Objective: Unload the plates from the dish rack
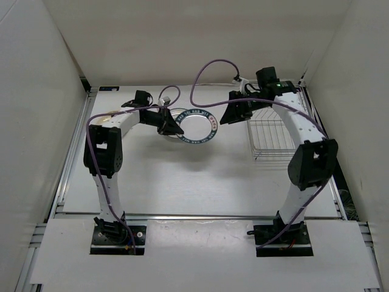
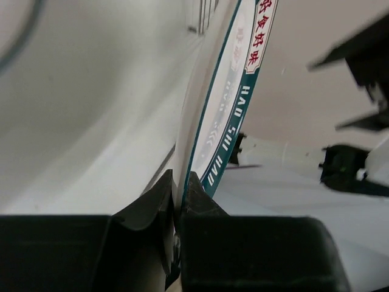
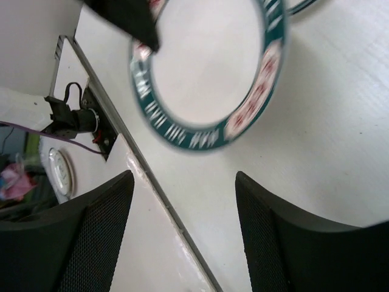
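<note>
Evidently the left tool (image 2: pixel 177 185) clamps the teal-rimmed plate (image 1: pixel 199 126) by its rim, likely to carry it away from the dish rack (image 1: pixel 273 139), while the right tool (image 3: pixel 182 182) gapes, holding nothing.

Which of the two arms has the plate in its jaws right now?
The left gripper: its jaws pinch the rim of the teal-rimmed plate. The right gripper has open jaws, clear of it.

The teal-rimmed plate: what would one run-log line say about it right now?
plate: teal-rimmed, outside dish rack | left gripper: shut on plate rim | right gripper: open, empty
</note>
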